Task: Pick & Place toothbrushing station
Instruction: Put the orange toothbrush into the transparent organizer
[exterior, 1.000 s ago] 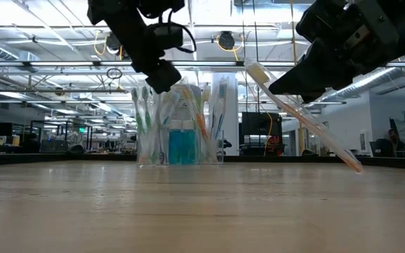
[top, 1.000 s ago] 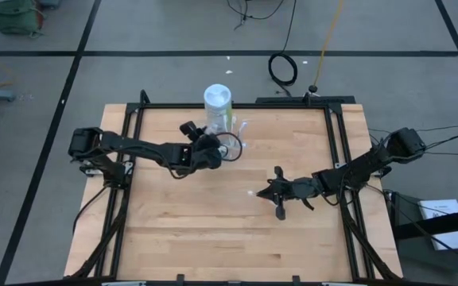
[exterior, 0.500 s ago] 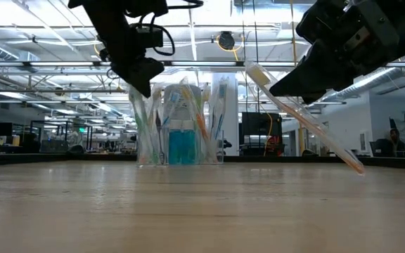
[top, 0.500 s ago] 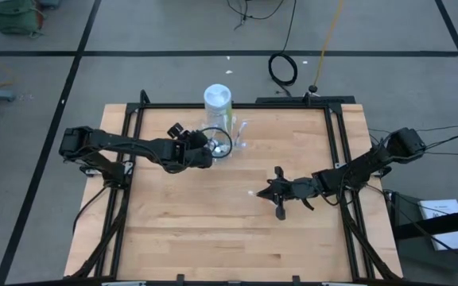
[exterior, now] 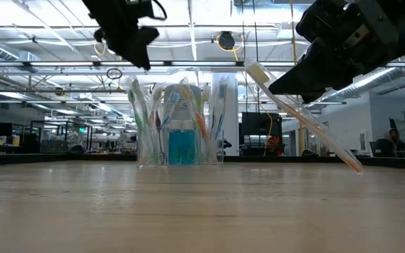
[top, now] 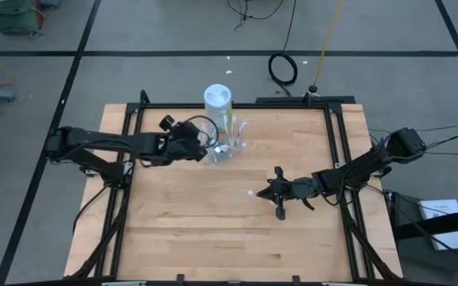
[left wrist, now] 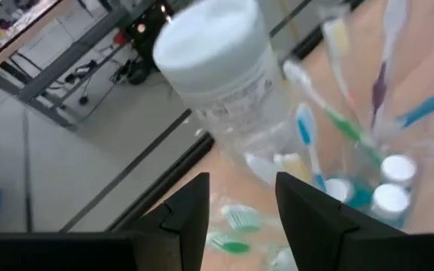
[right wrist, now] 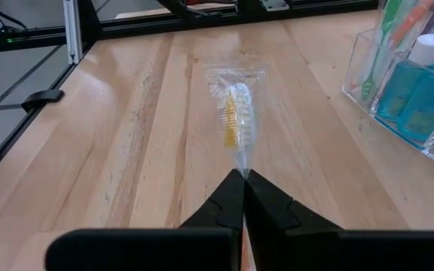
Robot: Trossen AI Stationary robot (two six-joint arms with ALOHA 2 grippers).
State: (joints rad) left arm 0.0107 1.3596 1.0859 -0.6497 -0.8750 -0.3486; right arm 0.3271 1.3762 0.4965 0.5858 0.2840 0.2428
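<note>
Left tool (top: 206, 145) hangs released at nine o'clock of the clear holder (top: 227, 143); right tool (top: 259, 191) stays clenched on a wrapped toothbrush (right wrist: 236, 120) above the bench (top: 213, 230).

Clutter at the far edge, open wood up front

The toothbrushing station (top: 227, 145) and white canister (top: 218, 100) crowd the table's (top: 189, 230) far edge; the right gripper (top: 270, 191) with its wrapped toothbrush (right wrist: 237, 122) blocks mid-table; the near half lies open.
</note>
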